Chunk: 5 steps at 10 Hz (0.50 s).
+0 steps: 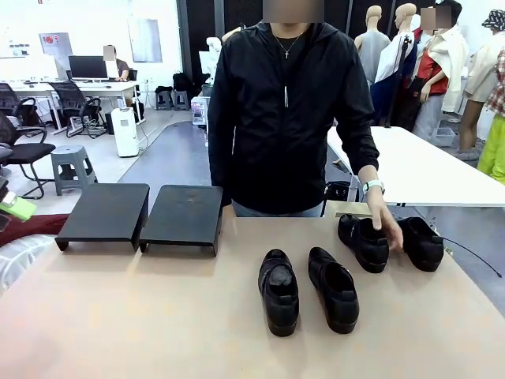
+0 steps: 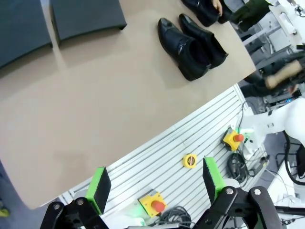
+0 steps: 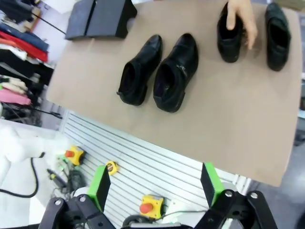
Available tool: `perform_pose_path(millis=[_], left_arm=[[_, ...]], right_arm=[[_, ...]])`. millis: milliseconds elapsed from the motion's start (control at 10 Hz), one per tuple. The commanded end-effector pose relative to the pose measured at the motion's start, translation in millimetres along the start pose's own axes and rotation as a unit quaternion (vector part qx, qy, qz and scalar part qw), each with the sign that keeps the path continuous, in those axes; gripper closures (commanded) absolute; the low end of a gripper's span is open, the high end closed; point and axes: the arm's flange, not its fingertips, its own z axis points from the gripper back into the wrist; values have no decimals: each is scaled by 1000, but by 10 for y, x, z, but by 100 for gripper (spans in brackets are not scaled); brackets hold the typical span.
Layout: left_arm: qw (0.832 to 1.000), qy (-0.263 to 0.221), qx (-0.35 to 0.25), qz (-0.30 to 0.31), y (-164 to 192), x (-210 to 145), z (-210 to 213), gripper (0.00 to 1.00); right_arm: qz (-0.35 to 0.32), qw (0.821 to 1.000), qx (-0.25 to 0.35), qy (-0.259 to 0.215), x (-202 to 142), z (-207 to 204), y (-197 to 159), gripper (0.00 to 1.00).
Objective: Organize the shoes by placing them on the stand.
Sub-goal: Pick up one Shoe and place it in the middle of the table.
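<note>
At the left gripper (image 2: 156, 183): spread wide, green pads (image 2: 101, 187) well apart, nothing between them, hanging over the slatted base (image 2: 157, 157) just off the near edge of the table (image 2: 71, 119). At the right gripper (image 3: 155, 183): the same, spread wide and holding nothing, also off the near edge.

Farther out, right of mid-table, resting on the tabletop: near-left shoe (image 1: 278, 292) and near-right shoe (image 1: 334, 289), side by side and close, heels toward the robot's side in the wrist views. Black leather, low-cut, rounded toes with a dull sheen, a strap across the top, thick black soles, dark openings facing up.

Beyond those, near the far right edge: far-left shoe (image 1: 364, 242) and far-right shoe (image 1: 420, 243), alike in make, a small gap between. On the far-left shoe, a person's hand (image 1: 387, 229), fingers down into that gap; a white watch (image 1: 373, 186) on the wrist, a black sleeve (image 1: 359, 134) above.

At the far left of the table, well apart from all four shoes: the stand's left unit (image 1: 105, 215) and right unit (image 1: 183, 217), just beside each other. Matte black, flat sloping tops, short legs.
</note>
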Motion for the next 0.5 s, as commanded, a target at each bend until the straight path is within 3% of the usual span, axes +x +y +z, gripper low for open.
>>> perform_pose_path(millis=[0, 100, 200, 400], left_arm=[[1000, 0, -11, -7, 32, 6, 23, 0], [1000, 0, -11, -7, 32, 6, 23, 0], [1000, 0, -11, -7, 32, 6, 23, 0], [1000, 0, -11, -7, 32, 6, 23, 0]], right_arm=[[29, 998, -34, 45, 449, -404, 503, 0], [44, 994, -59, 80, 631, -614, 597, 0], [32, 994, -54, 90, 648, -570, 509, 0], [-9, 993, -57, 107, 255, -41, 145, 0]])
